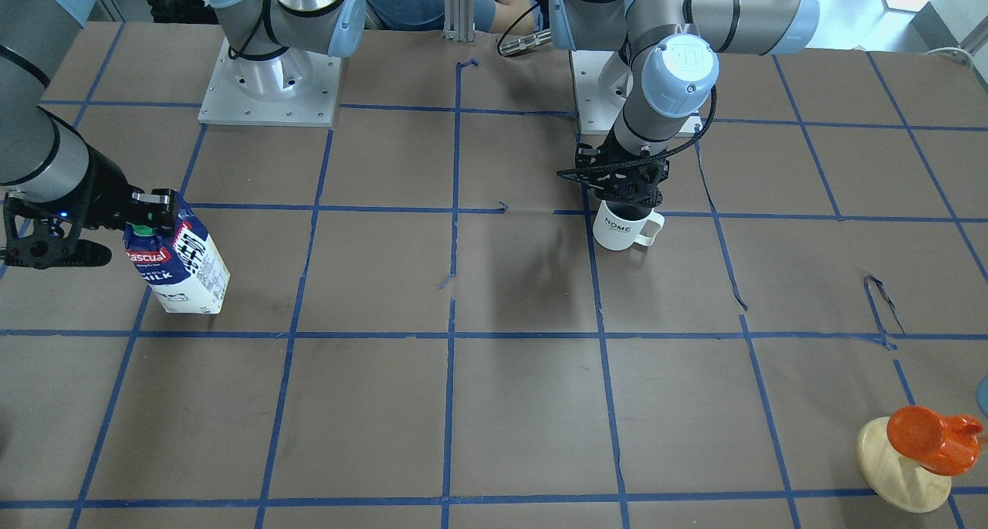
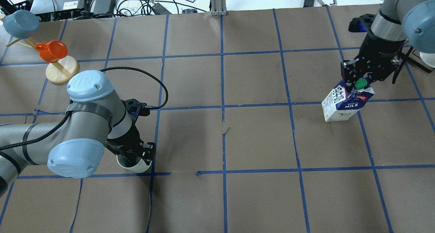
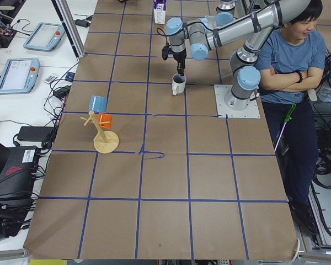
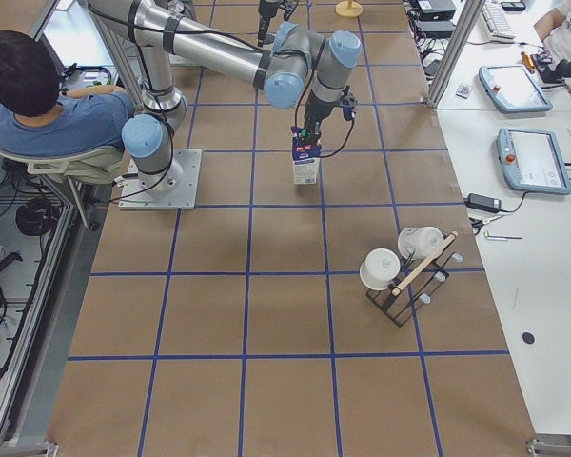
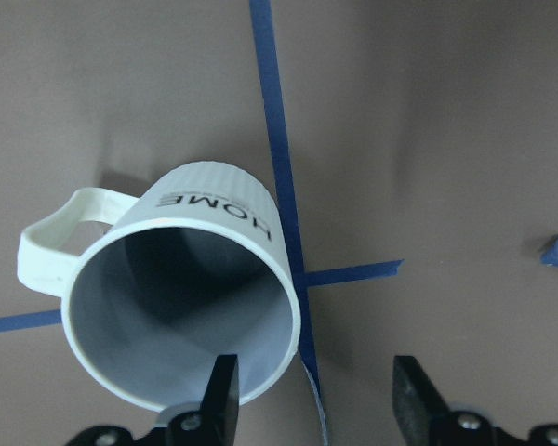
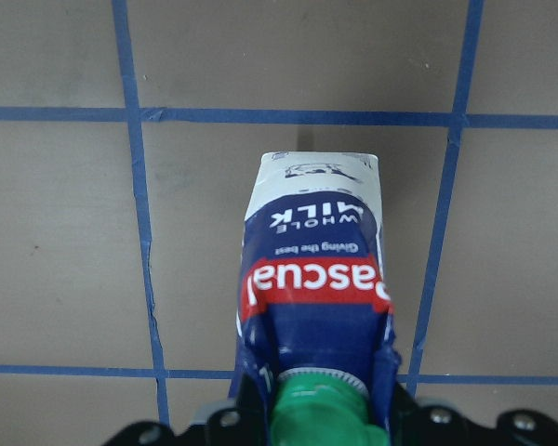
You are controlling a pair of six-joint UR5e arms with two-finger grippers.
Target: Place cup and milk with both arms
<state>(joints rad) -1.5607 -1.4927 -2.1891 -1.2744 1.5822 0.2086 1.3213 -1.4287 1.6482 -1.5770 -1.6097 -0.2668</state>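
Observation:
The white "HOME" cup (image 1: 617,232) stands on the brown table paper beside a blue tape crossing. It also shows in the overhead view (image 2: 136,165) and the left wrist view (image 5: 205,279). My left gripper (image 1: 629,197) hangs right over it, open. In the left wrist view, my left gripper (image 5: 316,395) has one finger inside the rim and the other outside. The milk (image 1: 185,270) is a blue and white Pascual carton with a green cap. My right gripper (image 2: 358,81) is shut on its gable top (image 6: 316,269). The carton leans a little, and I cannot tell if its base touches the table.
A wooden stand (image 2: 61,73) with an orange cup (image 2: 51,51) and a blue cup (image 2: 20,22) sits at the far left corner. A rack of white mugs (image 4: 400,271) stands near the right end. A seated person (image 3: 289,49) is behind the arm bases.

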